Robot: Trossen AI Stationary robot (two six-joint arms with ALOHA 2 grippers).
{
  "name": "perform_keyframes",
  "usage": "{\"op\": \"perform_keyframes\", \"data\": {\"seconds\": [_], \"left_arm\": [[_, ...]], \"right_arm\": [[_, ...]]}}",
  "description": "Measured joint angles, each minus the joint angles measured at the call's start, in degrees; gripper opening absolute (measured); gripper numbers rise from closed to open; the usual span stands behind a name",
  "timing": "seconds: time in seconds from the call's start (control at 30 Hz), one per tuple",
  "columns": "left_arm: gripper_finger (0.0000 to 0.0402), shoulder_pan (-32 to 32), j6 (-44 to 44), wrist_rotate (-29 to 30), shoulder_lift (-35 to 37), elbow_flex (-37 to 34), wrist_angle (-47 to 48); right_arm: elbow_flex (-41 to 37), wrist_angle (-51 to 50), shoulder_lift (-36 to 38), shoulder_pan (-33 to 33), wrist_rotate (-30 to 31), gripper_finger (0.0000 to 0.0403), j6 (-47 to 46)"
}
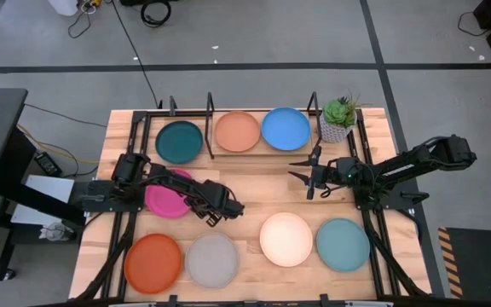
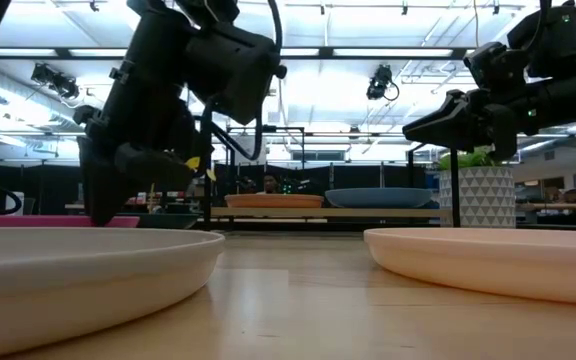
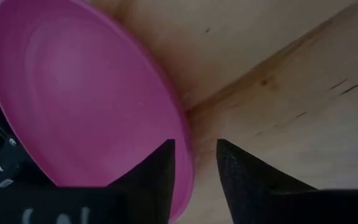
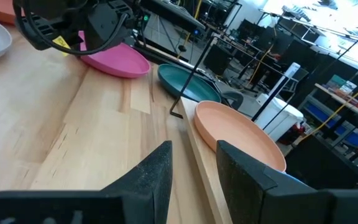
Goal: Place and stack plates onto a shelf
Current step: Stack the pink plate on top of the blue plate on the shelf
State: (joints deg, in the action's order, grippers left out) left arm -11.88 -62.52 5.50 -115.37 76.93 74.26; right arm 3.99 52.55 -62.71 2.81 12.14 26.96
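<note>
Left gripper [image 1: 231, 207] hangs low at the magenta plate's [image 1: 169, 195] edge, dark fingers [image 3: 156, 177] parted, one on each side of the rim, nothing clamped. Right gripper [image 1: 301, 169] hovers mid-table in front of the shelf [image 1: 210, 135], fingers slightly apart, empty.

Eight round matte plates, smooth, shallow-rimmed. Two lie on the black rod shelf: peach-tan [image 1: 238, 131], bright blue [image 1: 285, 128]. Six lie on the pale wood table [image 1: 254, 182]: dark teal, magenta, orange [image 1: 153, 263], grey [image 1: 212, 260], cream [image 1: 286, 239], light teal [image 1: 343, 244].

One potted plant [image 1: 337, 118], white patterned pot.
</note>
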Motion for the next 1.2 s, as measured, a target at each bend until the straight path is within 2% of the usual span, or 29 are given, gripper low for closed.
{"op": "perform_keyframes", "data": {"seconds": [0.17, 0.37, 0.5, 0.67, 0.73, 0.87, 1.0, 1.2], "left_arm": [[0.0141, 0.00, -1.73, 0.35, 0.00, -2.36, -0.44], [0.0129, 0.40, -1.06, -1.04, 0.02, -6.17, -3.38], [0.0099, 0.58, 0.11, -2.70, 0.26, -6.98, -4.59], [0.0035, 1.21, 1.39, -5.52, -0.13, -5.45, -3.44], [0.0016, 1.22, 2.37, -6.75, 0.00, -3.66, -2.00], [0.0018, 1.10, 6.81, -8.71, -0.04, 2.48, 3.44], [0.0018, 0.02, 16.04, -8.90, -0.04, 11.44, 7.15], [0.0018, -1.27, 28.88, -7.56, -0.04, 24.68, 7.15]], "right_arm": [[0.00, -0.09, 0.00, 0.00, -1.76, 0.0130, -0.40], [0.00, -0.13, 0.01, 0.00, -1.78, 0.0130, -0.43], [0.00, -0.28, 0.00, 0.00, -1.77, 0.0130, -1.05], [0.00, -0.28, 0.02, 0.00, -1.80, 0.0130, -1.07], [0.00, -0.32, 0.00, 0.00, -1.80, 0.0130, -1.07], [0.00, -0.34, 0.02, 0.00, -1.80, 0.0130, -1.34], [0.00, -0.55, 0.00, 0.00, -1.80, 0.0130, -1.87], [0.00, -2.11, 0.00, 0.00, -0.54, 0.0130, -3.18]]}}
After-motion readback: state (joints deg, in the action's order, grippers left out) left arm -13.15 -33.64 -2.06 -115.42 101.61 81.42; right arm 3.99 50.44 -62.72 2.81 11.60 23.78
